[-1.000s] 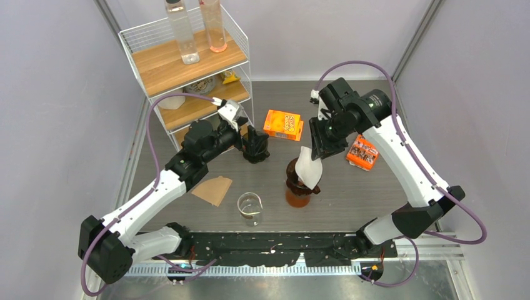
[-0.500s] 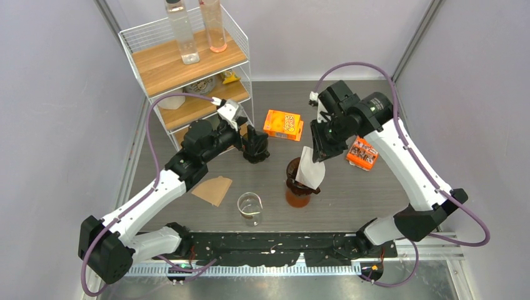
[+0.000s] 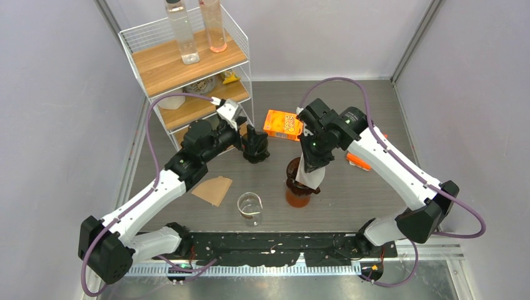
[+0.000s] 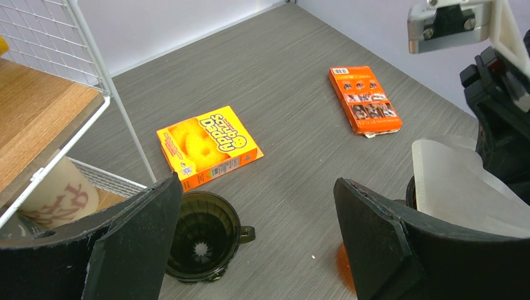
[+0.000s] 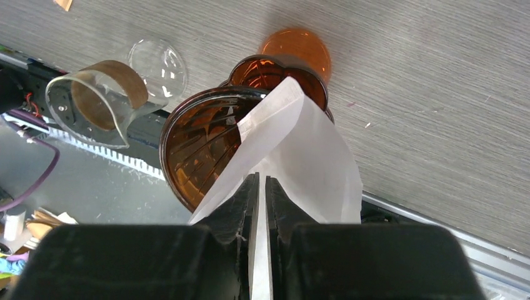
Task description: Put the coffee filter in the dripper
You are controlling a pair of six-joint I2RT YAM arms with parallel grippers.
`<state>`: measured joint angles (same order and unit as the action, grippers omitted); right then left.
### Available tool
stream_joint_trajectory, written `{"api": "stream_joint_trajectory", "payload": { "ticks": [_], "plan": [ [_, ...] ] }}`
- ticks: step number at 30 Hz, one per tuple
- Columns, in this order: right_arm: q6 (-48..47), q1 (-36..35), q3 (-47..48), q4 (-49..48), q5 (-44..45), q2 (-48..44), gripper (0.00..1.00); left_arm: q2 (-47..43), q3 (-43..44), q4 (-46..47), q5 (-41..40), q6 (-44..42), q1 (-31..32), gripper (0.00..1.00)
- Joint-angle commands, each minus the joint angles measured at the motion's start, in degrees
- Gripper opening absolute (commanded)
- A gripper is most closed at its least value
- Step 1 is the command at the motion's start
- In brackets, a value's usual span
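Observation:
My right gripper (image 3: 314, 160) is shut on a white paper coffee filter (image 3: 310, 172). It holds the filter over the amber dripper (image 3: 296, 172) on the amber carafe. In the right wrist view the filter (image 5: 300, 156) hangs across the right side of the dripper's ribbed bowl (image 5: 200, 140), pinched between my right gripper's (image 5: 261, 187) fingers. My left gripper (image 4: 256, 219) is open and empty above a dark dripper (image 4: 201, 234) near the shelf. The filter's edge (image 4: 456, 187) shows in the left wrist view too.
A wire shelf (image 3: 187, 62) with bottles stands at the back left. A yellow-orange box (image 3: 282, 124) and an orange packet (image 3: 359, 159) lie on the table. A glass beaker (image 3: 249, 206) and a brown paper filter (image 3: 214, 189) lie near the front.
My right arm has swung left and lowered, bringing the white filter down onto the amber dripper. My left arm has not moved.

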<state>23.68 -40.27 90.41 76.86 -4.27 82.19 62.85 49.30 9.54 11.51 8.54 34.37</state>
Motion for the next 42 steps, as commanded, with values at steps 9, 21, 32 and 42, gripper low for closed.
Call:
{"api": "stream_joint_trajectory", "payload": {
  "ticks": [9,21,32,42],
  "plan": [
    [1.99,-4.03,-1.74,-4.86,8.28,-0.15,0.14,-2.0,-0.1,2.5,-0.75,-0.89,-0.47,0.99],
    [1.24,-6.47,-2.66,-5.5,14.71,0.63,0.12,-2.19,-0.52,2.68,-1.56,-1.15,-0.65,1.0],
    [0.49,-7.46,-6.64,-9.28,13.86,-0.73,0.12,-2.3,-0.59,2.67,-1.86,-1.24,-0.62,0.99],
    [0.5,-7.46,-8.86,-11.12,13.63,-1.43,0.12,-2.7,-0.96,2.83,-2.09,-1.24,-0.7,1.0]
  ]
}}
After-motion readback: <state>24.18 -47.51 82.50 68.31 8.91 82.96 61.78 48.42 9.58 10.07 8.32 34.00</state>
